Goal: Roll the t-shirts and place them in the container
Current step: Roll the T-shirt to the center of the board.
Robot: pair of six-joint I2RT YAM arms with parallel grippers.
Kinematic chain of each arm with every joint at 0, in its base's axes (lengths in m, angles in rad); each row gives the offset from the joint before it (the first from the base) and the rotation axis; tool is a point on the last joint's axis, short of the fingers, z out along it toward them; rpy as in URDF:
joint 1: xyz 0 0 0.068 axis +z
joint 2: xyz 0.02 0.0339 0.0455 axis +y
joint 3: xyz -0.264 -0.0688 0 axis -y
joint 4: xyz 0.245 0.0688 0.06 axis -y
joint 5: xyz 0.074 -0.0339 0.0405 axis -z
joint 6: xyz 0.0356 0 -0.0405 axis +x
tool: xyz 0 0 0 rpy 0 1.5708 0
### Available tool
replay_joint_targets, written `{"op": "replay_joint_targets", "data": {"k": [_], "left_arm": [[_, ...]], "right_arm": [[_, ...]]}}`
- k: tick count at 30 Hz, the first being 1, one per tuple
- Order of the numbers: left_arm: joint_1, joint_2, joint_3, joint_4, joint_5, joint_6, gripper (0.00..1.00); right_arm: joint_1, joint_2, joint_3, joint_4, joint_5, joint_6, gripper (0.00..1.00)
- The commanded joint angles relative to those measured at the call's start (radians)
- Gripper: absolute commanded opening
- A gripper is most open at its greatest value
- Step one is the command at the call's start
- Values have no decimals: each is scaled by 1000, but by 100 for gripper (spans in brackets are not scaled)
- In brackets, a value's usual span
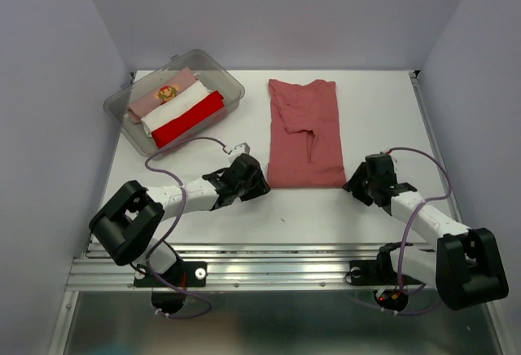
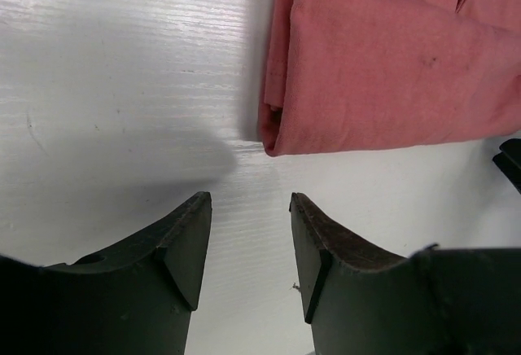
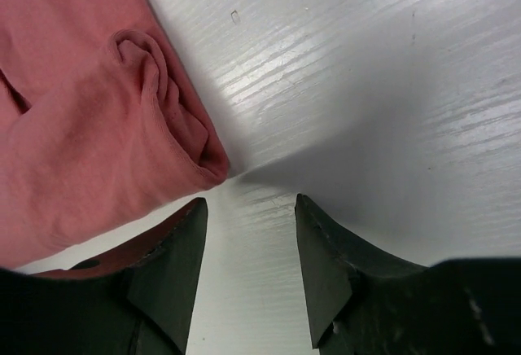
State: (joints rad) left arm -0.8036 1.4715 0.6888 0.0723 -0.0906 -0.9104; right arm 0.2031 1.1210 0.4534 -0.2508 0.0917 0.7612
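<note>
**A:** Where was the brick-red t-shirt (image 1: 305, 135) when you looked?

**B:** It lay flat on the surface (image 1: 383, 111), folded into a long strip, with its near hem just ahead of both pairs of fingers. The left fingers (image 2: 199, 212) were spread and held nothing, and the hem's corner lay ahead and to their right. The right fingers (image 3: 195, 216) were likewise apart and empty, with the other corner ahead and to their left.

**A:** What could have gone wrong from there?

**B:** My guess is this: each corner showed stacked layers with an open fold, so a bite might have caught only the top layer and started the roll loose. If one side had lifted before the other, the roll would likely have skewed.

**A:** Did the views differ?

**B:** The wrist views showed those layered edges close up. Only the top view showed the whole strip. It alone also showed the clear bin (image 1: 232, 86) far beyond the left fingers, holding the pale pink bundle (image 1: 167, 94), the white bundle (image 1: 175, 108) and the bright red bundle (image 1: 189, 119).
</note>
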Motion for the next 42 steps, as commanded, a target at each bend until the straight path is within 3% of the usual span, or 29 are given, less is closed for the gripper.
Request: {"op": "replay_joint_targets", "data": {"k": [1,12,23,26,29,30,31,42], "left_arm": [[0,-40,-43,135,-5,-62,54],[6,55,-35,222,0,-65,47],[15,116,1,222,3,-64,42],[17,141,20,225,8,-58,35],[17,168,35,227,15,-56,20],[17,176,37,225,17,-58,7],[17,176,40,222,20,-61,0],[14,47,2,124,58,-62,0]], "right_arm": [[-22,-1,-19,120,-61,13,51],[-31,81,-22,228,-118,-2,50],[-31,119,-24,240,-124,-7,24],[-31,111,-30,239,-127,-5,17],[-31,102,-32,240,-129,-3,10],[-31,94,-32,240,-130,-3,8],[-31,89,-30,229,-130,-6,4],[-31,-67,-27,47,-184,-31,1]]}}
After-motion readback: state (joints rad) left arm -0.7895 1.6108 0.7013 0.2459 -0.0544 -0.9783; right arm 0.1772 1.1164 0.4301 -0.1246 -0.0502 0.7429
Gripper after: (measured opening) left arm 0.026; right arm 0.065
